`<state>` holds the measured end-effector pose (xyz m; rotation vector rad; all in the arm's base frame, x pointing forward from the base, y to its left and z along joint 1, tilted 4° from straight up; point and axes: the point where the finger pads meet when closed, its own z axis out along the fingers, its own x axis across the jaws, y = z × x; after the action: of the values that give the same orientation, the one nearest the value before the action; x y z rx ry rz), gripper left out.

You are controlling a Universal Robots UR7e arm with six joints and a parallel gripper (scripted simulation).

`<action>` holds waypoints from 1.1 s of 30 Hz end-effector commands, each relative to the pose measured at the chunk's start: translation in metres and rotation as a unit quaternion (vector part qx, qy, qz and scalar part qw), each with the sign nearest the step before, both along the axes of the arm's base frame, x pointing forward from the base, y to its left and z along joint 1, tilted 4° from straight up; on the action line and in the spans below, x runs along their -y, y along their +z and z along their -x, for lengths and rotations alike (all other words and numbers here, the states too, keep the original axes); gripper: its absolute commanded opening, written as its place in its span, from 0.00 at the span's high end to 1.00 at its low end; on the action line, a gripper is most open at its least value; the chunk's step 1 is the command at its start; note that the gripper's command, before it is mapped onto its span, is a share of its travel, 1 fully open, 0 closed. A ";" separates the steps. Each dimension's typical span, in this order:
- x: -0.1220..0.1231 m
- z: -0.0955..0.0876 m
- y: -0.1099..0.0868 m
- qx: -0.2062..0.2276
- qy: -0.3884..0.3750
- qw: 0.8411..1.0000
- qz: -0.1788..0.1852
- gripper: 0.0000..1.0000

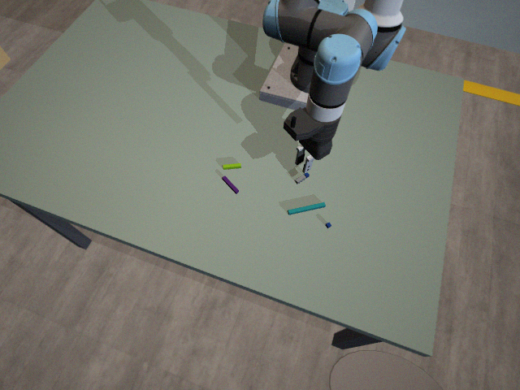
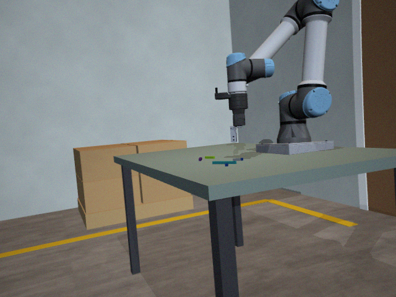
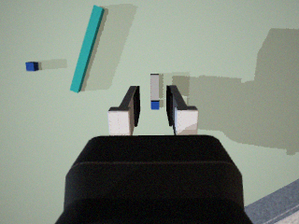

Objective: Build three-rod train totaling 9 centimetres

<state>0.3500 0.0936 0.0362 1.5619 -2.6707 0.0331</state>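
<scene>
My gripper (image 1: 303,166) (image 2: 234,141) (image 3: 152,98) is open and empty, raised above a grey rod (image 1: 300,179) (image 2: 236,159) (image 3: 154,87) and a blue rod (image 1: 306,175) (image 2: 241,159) (image 3: 155,105). These two lie flat, end to end in one line, with no clear gap visible. A purple rod (image 1: 230,184) (image 2: 200,158) and a lime rod (image 1: 231,166) (image 2: 210,157) lie apart from each other, turned differently. A turquoise rod (image 1: 306,208) (image 2: 224,162) (image 3: 87,49) lies apart from the grey rod. A second blue rod (image 1: 328,225) (image 2: 226,164) (image 3: 32,66) lies beyond it.
The robot's base plate (image 1: 277,95) (image 2: 273,148) stands on the table (image 1: 167,235) (image 2: 179,172) behind the rods. The arm's shadow falls beside the grey and blue rods. Boxes (image 2: 108,179) stand on the floor behind the table.
</scene>
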 end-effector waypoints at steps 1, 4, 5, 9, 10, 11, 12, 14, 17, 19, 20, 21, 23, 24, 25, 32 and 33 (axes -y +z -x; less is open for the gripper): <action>-0.002 0.002 0.014 -0.005 0.001 1.000 -0.001 0.46; -0.001 0.002 0.016 -0.005 0.000 1.000 -0.001 0.46; -0.001 0.002 0.016 -0.005 0.000 1.000 -0.001 0.46; -0.001 0.002 0.016 -0.005 0.000 1.000 -0.001 0.00; -0.001 0.002 0.016 -0.005 0.000 1.000 -0.001 0.00; -0.001 0.003 0.016 -0.006 0.000 1.000 -0.001 0.00; -0.001 0.003 0.015 -0.006 0.000 1.000 -0.001 0.00; -0.001 0.003 0.015 -0.007 0.000 1.000 -0.001 0.00; -0.001 0.003 0.015 -0.007 0.000 1.000 -0.001 0.00; -0.001 0.003 0.015 -0.007 0.000 1.000 -0.001 0.00; -0.001 0.003 0.015 -0.007 0.000 1.000 -0.001 0.00; -0.001 0.003 0.015 -0.007 0.000 1.000 -0.001 0.00; -0.001 0.003 0.015 -0.007 0.000 1.000 -0.001 0.00; -0.001 0.003 0.015 -0.007 0.000 1.000 -0.001 0.00; -0.001 0.003 0.015 -0.007 0.000 1.000 -0.001 0.00; 0.010 -0.003 0.014 -0.005 -0.016 1.000 0.000 0.00; 0.015 -0.005 0.014 -0.005 -0.024 1.000 0.000 0.00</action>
<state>0.3462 0.0934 0.0500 1.5510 -2.6618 0.0196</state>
